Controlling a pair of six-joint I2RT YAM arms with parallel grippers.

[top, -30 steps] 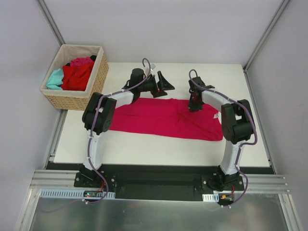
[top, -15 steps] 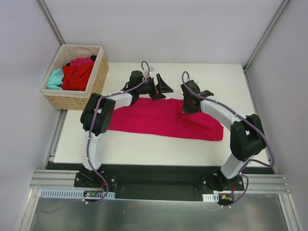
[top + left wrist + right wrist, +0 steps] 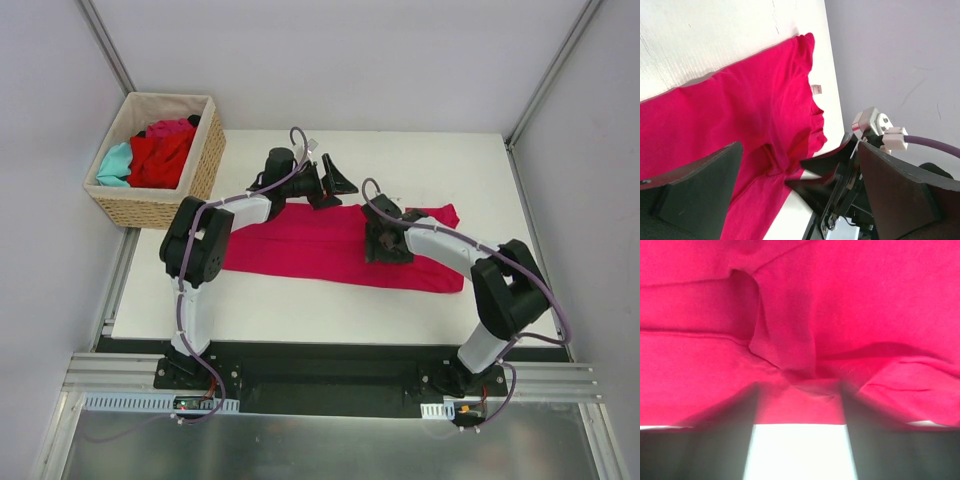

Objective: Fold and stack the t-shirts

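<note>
A magenta-pink t-shirt [image 3: 300, 245] lies folded into a long band across the table [image 3: 300, 305], one sleeve [image 3: 440, 214] sticking out at its far right. My right gripper [image 3: 383, 243] sits low on the shirt right of its middle. In the right wrist view its blurred fingers stand apart, a bunched fold of the shirt [image 3: 790, 355] just past the right gripper [image 3: 800, 387]. My left gripper [image 3: 335, 182] hovers wide open over the shirt's far edge. The left wrist view shows the shirt [image 3: 740, 110] and my right gripper [image 3: 840, 185] beyond my left gripper [image 3: 800, 145].
A tan wicker basket [image 3: 150, 210] stands off the table's far left corner, holding a red t-shirt [image 3: 160, 160], a teal one [image 3: 115, 163] and a pink one [image 3: 170, 128]. Grey walls close in at the back and on both sides.
My right gripper has moved left and nearer across the shirt, risen slightly, and gone from shut to open. The sleeve now shows at the far right. The left gripper barely moved.
</note>
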